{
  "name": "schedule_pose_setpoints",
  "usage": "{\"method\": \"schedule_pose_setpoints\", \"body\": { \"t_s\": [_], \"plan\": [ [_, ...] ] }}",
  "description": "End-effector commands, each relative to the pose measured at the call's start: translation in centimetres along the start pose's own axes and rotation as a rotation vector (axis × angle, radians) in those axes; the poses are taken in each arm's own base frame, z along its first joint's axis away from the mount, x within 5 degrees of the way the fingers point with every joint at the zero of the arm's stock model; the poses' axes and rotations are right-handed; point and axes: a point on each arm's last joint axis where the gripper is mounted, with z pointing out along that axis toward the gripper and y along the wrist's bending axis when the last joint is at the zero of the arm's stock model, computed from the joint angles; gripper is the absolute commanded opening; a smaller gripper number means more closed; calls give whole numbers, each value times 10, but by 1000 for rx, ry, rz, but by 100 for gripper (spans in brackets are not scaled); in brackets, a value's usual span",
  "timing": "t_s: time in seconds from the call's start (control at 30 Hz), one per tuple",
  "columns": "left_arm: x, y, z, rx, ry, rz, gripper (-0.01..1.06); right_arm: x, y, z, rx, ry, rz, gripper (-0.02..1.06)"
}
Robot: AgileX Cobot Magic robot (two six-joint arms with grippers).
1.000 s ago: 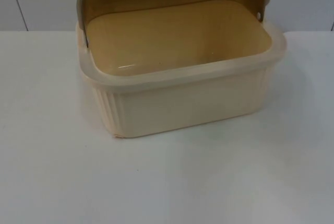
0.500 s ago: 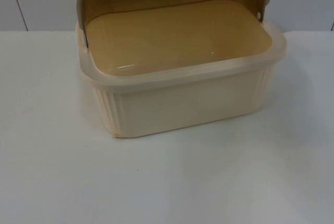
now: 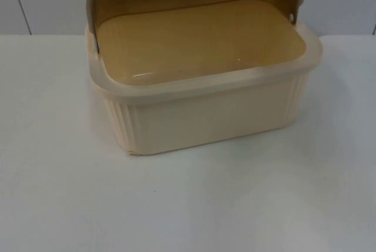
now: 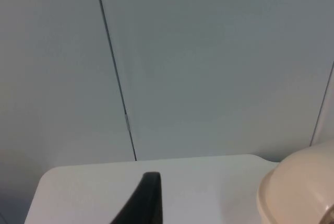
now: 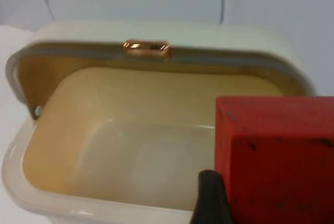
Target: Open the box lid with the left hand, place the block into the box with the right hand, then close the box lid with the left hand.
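Placing step in hand: right claw (image 5: 222, 203) clamped on the red block (image 5: 274, 156) hangs above the box (image 3: 205, 117), lid (image 5: 156, 41) raised, needing descent inside; left claw (image 4: 143, 203) waits beside it, grip unclear

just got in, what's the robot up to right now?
The cream ribbed plastic box sits on the white table with its domed lid swung up and back, so the opening step looks done. The right gripper holds the red block close to the box's open mouth, not yet inside; the interior looks bare. The left gripper waits off to the side near the grey partition wall, beside the box's edge.
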Motion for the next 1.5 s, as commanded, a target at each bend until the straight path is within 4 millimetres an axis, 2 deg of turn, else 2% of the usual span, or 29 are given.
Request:
{"method": "schedule_pose_setpoints", "body": {
  "t_s": [0.0, 0.03, 0.17, 0.2, 0.27, 0.33, 0.5, 0.73, 0.8, 0.93, 1.03, 1.1, 1.2, 1.47],
  "plan": [
    [-3, -2, -2, 12, -17, -14, 101, 9, -4, 25, -18, 25, 21, 0],
    [-3, -2, -2, 12, -17, -14, 101, 9, -4, 25, -18, 25, 21, 0],
    [-3, -2, -2, 12, -17, -14, 101, 23, -29, 54, 5, 54, 46, 0],
    [-3, -2, -2, 12, -17, -14, 101, 23, -29, 54, 5, 54, 46, 0],
    [-3, -2, -2, 12, -17, -14, 101, 29, -37, 64, -8, 54, -59, 0],
    [-3, -2, -2, 12, -17, -14, 101, 32, -35, 70, -33, 50, -141, 0],
    [-3, -2, -2, 12, -17, -14, 101, 33, -27, 79, -119, -3, -163, 0],
    [-3, -2, -2, 12, -17, -14, 101, 58, -20, 109, -206, 26, -183, 0],
    [-3, -2, -2, 12, -17, -14, 101, 60, -20, 114, -209, 32, -193, 0],
    [-3, -2, -2, 12, -15, -14, 101, 57, -21, 130, -194, 43, -193, 0],
    [-3, -2, -2, 11, -15, -13, 101, 47, -22, 149, -179, 30, -192, 0],
    [-3, -1, -2, 9, -15, -9, 101, 46, -22, 152, -178, 28, -193, 0],
    [-3, -1, -2, 4, -16, -2, 101, 46, -21, 168, -171, 37, -202, 0],
    [-3, -1, -2, 3, -16, 0, 101, 54, -21, 178, -172, 61, -202, 0]
  ]
}}
